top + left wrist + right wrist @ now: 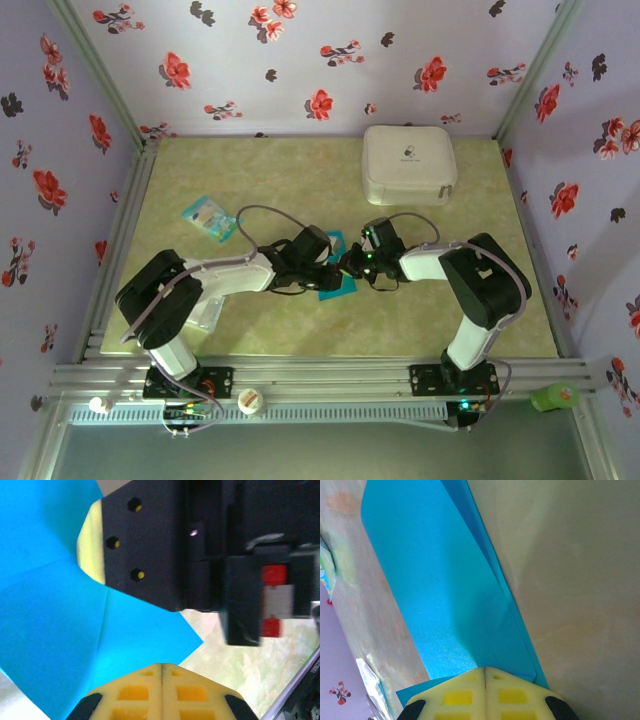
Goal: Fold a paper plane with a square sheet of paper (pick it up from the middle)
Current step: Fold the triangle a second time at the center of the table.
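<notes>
Biggest thing first: the pale green marbled table (450, 320), with the rounded white zip case (408, 163) sitting at the far right, well clear of me. My two arms meet nose to nose in the middle, and that's where the thin teal-blue square sheet of paper (338, 287) is, mostly hidden under my wrists from above. It's already got creases in it and one flap folded over, so it's not a plane yet.

The small pale-blue printed packet (208, 217) is off to the far left, and the clear plastic packet (207, 316) lies near my left arm, neither in the way.

My left gripper (162, 692) has its yellow fingers pressed fully together, with the sheet (50, 630) running right into the tips. My right gripper (485, 692) is also pinched tight, on the folded edge of the sheet (435, 595). So as far as I can tell, both are clamped on the paper.

What worries me:
- Two grips this close on thin paper means that if my arms pull apart even slightly, it tears or slips out.
- If either pinch sits off the crease line, pressing down sets a crooked fold.
- My wrists are nearly touching, so a careless twist knocks one into the other.
</notes>
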Controlling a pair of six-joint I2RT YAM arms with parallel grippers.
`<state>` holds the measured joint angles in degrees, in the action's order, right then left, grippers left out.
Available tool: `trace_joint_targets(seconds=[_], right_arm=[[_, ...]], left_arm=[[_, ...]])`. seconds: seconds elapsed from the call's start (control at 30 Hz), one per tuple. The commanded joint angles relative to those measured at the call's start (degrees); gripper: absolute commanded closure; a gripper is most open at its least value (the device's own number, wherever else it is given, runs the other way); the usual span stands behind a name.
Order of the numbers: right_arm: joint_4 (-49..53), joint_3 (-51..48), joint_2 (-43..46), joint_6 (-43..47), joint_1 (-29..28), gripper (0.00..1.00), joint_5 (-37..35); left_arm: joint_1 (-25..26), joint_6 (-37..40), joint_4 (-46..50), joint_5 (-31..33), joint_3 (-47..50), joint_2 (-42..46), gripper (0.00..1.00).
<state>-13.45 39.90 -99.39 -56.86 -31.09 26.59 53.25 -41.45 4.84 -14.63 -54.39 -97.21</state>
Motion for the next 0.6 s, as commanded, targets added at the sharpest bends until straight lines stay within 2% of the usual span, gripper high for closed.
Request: trace_joint_targets(seconds=[0.0,0.57], right_arm=[[5.5,-1.9,-0.1,0.0,-0.1,1.00,-4.0],[6.9,-1.8,0.1,1.0,-0.1,1.00,-4.0]], left_arm=[[-0.5,-1.6,0.9,-0.1,-0.9,-2.4,1.00],[-1.2,-2.1,-1.5,2.0,2.2,-4.5,1.00]])
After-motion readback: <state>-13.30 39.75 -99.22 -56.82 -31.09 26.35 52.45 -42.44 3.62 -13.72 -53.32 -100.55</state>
